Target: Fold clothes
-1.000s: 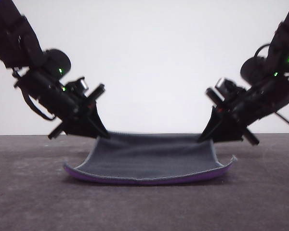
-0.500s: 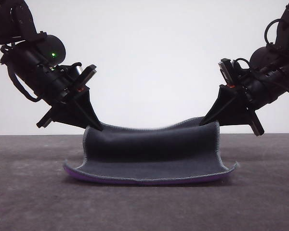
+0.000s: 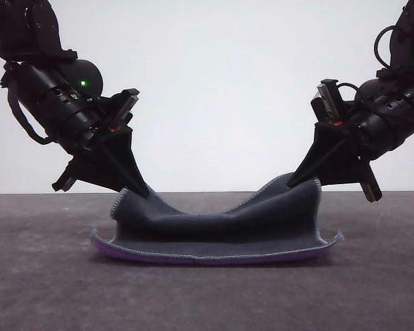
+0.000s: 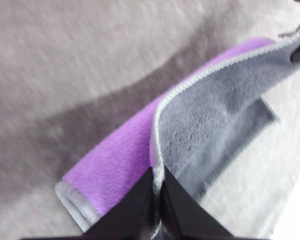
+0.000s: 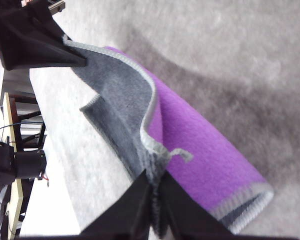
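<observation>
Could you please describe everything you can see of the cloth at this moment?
The cloth is a small, thick, soft fleece rectangle, purple on one face, dark grey on the other, with light grey stitched edging. Its near edge lies on the table, purple face down. The left gripper and right gripper pinch its two far corners, lifted and curling forward; the middle sags between them.

Both grippers' fingers (image 3: 141, 187) pinch the cloth's (image 3: 214, 238) raised corners.

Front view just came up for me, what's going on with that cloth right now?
Both arms are mid-fold on the cloth. The left gripper and the right gripper each pinch one far corner, lifted off the table and curled toward the near side. The dark grey face is up, the purple face is underneath along the near edge, which lies flat. The fold is not yet laid down.
</observation>
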`<action>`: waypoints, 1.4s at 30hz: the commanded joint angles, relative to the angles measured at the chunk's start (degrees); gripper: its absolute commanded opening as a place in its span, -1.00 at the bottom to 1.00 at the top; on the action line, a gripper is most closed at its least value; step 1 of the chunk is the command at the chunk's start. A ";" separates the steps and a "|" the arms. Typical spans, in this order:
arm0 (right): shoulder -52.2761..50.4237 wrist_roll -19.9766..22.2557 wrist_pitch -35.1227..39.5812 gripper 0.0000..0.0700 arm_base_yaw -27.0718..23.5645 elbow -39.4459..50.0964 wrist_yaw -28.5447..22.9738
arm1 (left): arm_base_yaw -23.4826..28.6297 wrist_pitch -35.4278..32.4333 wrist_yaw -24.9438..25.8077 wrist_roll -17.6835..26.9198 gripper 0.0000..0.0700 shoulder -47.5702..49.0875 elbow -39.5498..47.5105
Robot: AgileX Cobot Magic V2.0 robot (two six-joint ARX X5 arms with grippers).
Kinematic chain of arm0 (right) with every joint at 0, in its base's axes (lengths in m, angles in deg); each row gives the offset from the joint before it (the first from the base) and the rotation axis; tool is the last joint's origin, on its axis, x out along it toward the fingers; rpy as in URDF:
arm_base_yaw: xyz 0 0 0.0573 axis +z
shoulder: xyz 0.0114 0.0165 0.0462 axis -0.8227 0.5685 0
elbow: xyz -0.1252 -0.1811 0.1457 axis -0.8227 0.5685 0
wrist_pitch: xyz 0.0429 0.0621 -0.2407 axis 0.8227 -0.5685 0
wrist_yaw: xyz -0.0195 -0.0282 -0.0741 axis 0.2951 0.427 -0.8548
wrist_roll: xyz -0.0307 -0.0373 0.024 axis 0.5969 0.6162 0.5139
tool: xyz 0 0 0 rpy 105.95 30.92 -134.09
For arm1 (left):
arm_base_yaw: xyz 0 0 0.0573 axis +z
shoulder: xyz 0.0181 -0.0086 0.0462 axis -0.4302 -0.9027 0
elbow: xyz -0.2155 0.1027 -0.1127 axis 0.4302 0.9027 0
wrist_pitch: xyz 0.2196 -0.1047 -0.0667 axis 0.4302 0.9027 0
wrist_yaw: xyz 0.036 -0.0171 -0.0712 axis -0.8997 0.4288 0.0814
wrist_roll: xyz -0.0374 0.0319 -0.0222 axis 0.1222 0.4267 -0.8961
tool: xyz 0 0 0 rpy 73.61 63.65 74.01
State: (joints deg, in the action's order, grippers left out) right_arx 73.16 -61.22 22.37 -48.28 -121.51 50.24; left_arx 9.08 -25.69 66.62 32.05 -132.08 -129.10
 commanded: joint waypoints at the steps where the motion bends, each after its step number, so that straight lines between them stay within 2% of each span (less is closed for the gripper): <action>1: 0.77 1.79 -0.52 -1.00 0.08 -0.85 0.22 | -0.22 0.52 0.59 1.81 -0.98 -0.37 -1.05; 4: 0.77 2.15 -1.55 -0.98 0.08 -0.85 0.24 | -0.22 1.49 0.82 2.26 -0.90 -0.37 -1.05; 13: 0.78 3.68 -4.62 -0.80 0.08 -0.85 0.47 | -0.22 2.59 1.64 3.25 -0.90 -0.37 -1.05; 22: 0.78 5.99 -7.66 -0.75 0.08 -0.85 2.22 | -0.18 5.02 3.13 4.51 -0.89 -0.37 -1.05; 24: 0.79 6.48 -8.40 -0.58 0.08 -0.85 3.36 | -0.15 5.92 4.34 4.83 -0.69 -0.37 -1.05; 27: 0.76 7.39 -9.19 -0.02 0.08 -0.85 5.45 | -0.04 6.98 6.01 5.00 0.04 -0.37 -1.05; 28: 0.76 7.43 -9.34 0.13 0.08 -0.85 5.72 | -0.01 7.04 6.69 4.98 0.21 -0.37 -1.05; 30: 0.77 7.44 -9.40 0.22 0.08 -0.85 5.77 | 0.05 7.06 7.49 4.95 0.26 -0.37 -1.05; 36: 0.76 7.59 -10.07 0.27 -0.09 -0.85 6.31 | 0.13 8.44 8.29 5.30 0.26 -0.35 -1.07; 39: 0.76 8.27 -11.20 0.39 -0.09 -0.86 8.11 | 0.39 10.30 11.75 7.01 0.26 -0.35 -1.07; 42: 0.77 9.88 -12.79 0.39 -0.09 -0.86 10.40 | 0.75 11.33 14.66 7.78 0.26 -0.35 -1.07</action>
State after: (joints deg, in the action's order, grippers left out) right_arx 73.16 -53.25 9.76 -48.35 -121.51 60.02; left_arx 9.83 -14.37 80.16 38.08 -132.08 -129.10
